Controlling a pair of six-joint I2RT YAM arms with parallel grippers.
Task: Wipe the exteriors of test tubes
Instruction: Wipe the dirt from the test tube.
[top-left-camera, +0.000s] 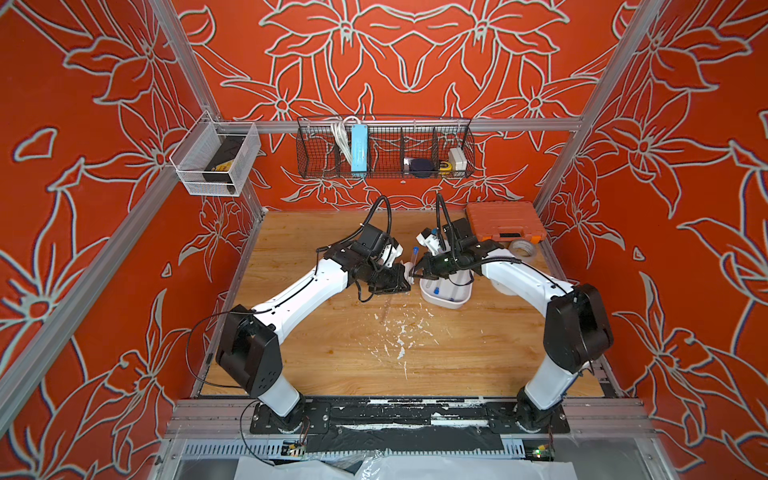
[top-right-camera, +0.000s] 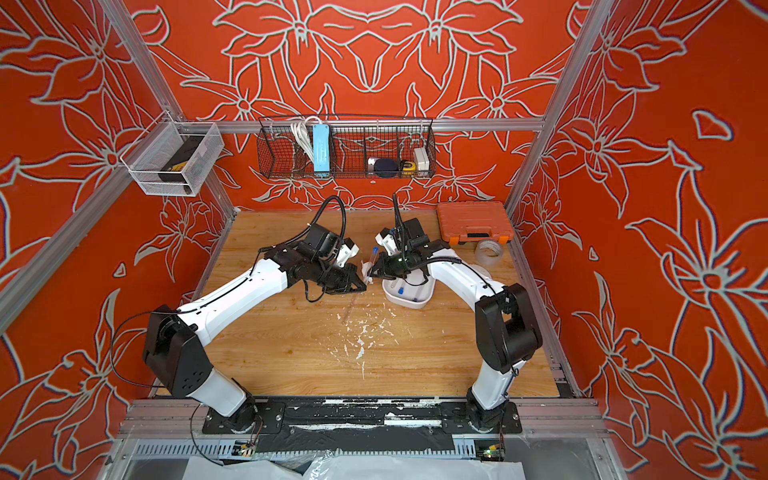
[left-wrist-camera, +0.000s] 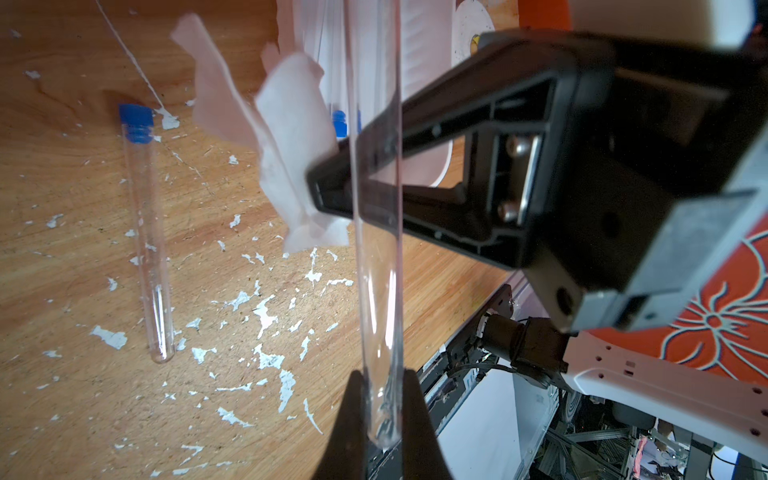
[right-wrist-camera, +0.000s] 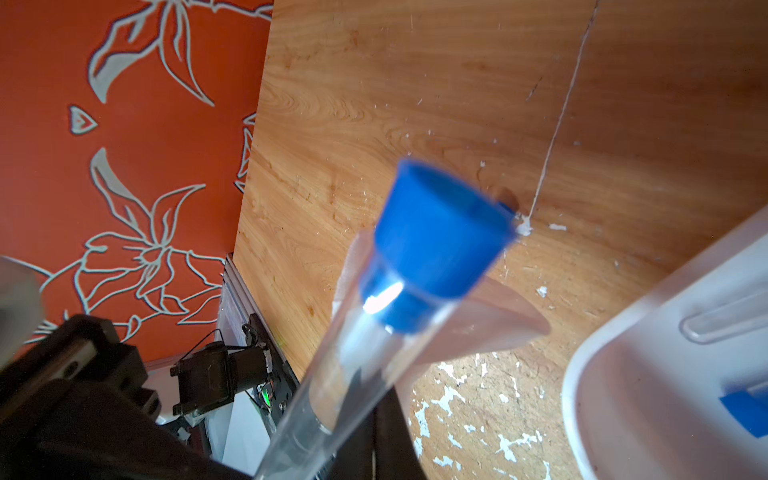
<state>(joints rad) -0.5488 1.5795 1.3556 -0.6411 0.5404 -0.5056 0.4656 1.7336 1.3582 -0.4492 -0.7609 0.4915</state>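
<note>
Wiping mid-bench (left-wrist-camera: 62, 187): left jaws clamp a tube (left-wrist-camera: 378, 291), right jaws pinch tissue (left-wrist-camera: 291, 137); next, likely a stroke along it.

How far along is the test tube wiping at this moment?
Midway, apparently. In hand: the left gripper grips a clear blue-capped test tube by its base, while the right gripper holds white tissue beside it. One tube lies on the wooden table, at least two others sit in the white plastic tray; which are wiped is unclear.
</note>
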